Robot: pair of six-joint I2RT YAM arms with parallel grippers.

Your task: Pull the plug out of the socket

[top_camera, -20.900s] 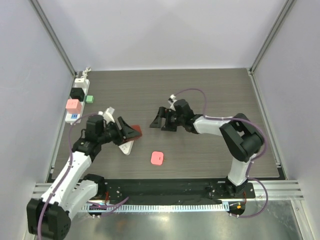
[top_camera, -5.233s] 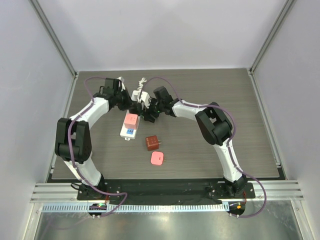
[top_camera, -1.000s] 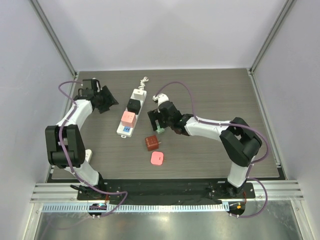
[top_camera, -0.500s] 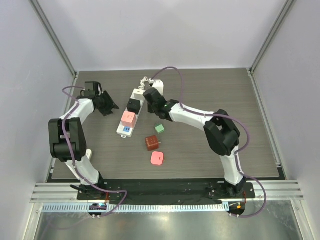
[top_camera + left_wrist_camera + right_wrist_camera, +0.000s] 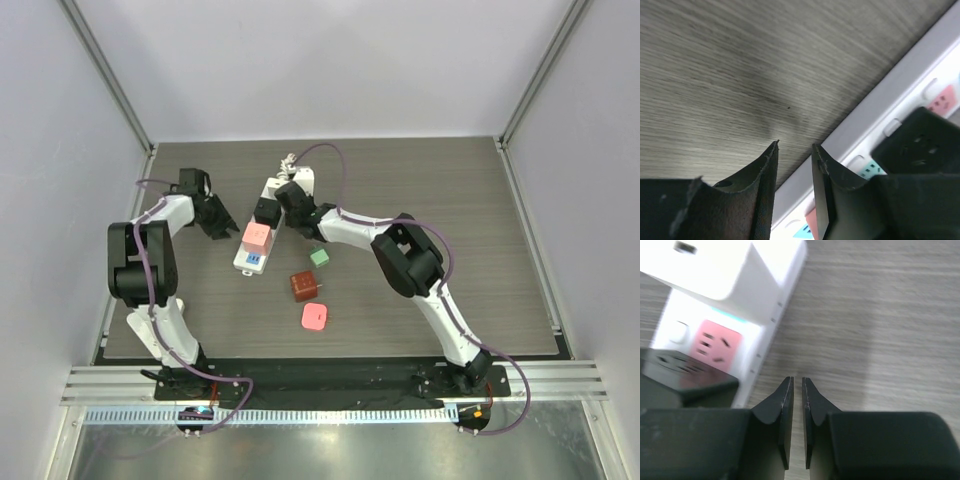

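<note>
The socket (image 5: 274, 189) is a long white strip lying at an angle left of the table's middle. A black plug (image 5: 266, 211) and a pink plug (image 5: 256, 236) sit in it. My left gripper (image 5: 214, 221) is just left of the strip. In the left wrist view its jaws (image 5: 795, 145) stand a little apart and empty, with the strip (image 5: 890, 100) and the black plug (image 5: 920, 140) to their right. My right gripper (image 5: 288, 211) is at the strip's right side by the black plug. It (image 5: 796, 380) is shut and empty over bare table beside a free pink outlet (image 5: 717, 345).
Three pulled plugs lie loose on the table right of the strip: a green one (image 5: 319, 257), a dark red one (image 5: 303, 286) and a coral one (image 5: 314, 318). A raised white block (image 5: 740, 265) sits on the strip's far end. The left wall rail runs close behind my left arm.
My right gripper has left the green plug lying on the table, shut, and moved across to the strip beside the black plug. My left gripper has edged toward the strip, its jaws narrowing.
</note>
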